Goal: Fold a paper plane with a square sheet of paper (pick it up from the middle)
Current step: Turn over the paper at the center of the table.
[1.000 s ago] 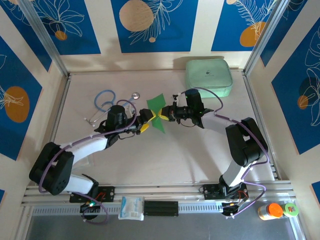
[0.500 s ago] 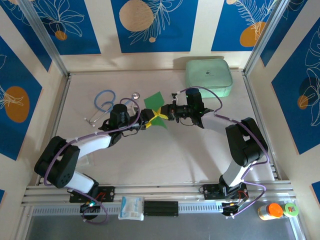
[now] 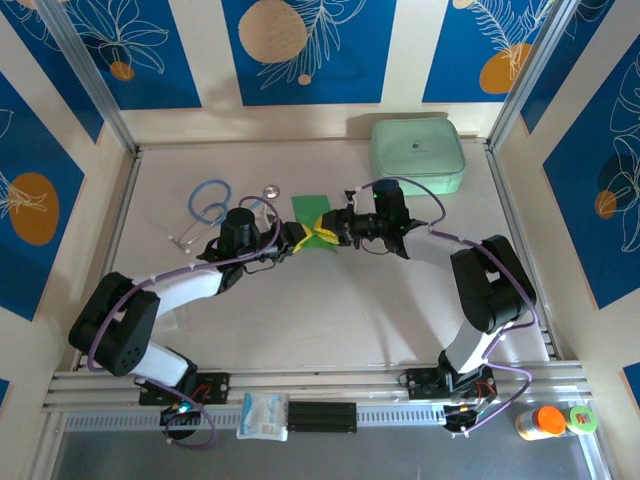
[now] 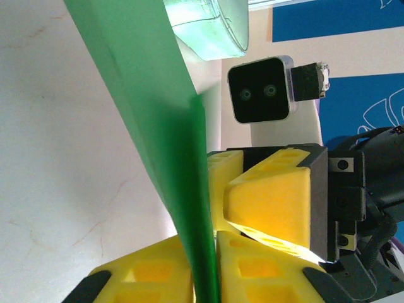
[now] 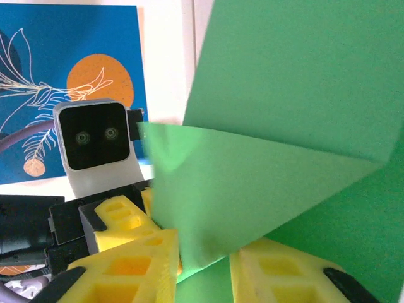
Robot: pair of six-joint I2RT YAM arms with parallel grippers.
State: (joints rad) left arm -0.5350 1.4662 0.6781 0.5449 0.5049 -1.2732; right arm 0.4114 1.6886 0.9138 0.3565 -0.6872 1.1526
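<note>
Paper (image 3: 311, 210), bright green and folded, sits at mid-table between the left end effector (image 3: 305, 240) and the right end effector (image 3: 328, 233). Bare table (image 3: 330, 310) lies nearer, a mint case (image 3: 417, 155) behind. From the left wrist, yellow fingers (image 4: 142, 278) clamp the paper's lower edge. From the right wrist, fingers (image 5: 136, 265) stand apart around the fold, and the paper hides the table beyond.

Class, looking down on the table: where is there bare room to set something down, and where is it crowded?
Bare: the wide stretch of table between left arm and right arm, ahead of the near rail; also the far strip between stethoscope and case. Crowded: the centre, where left tool and right tool meet at the paper.
</note>
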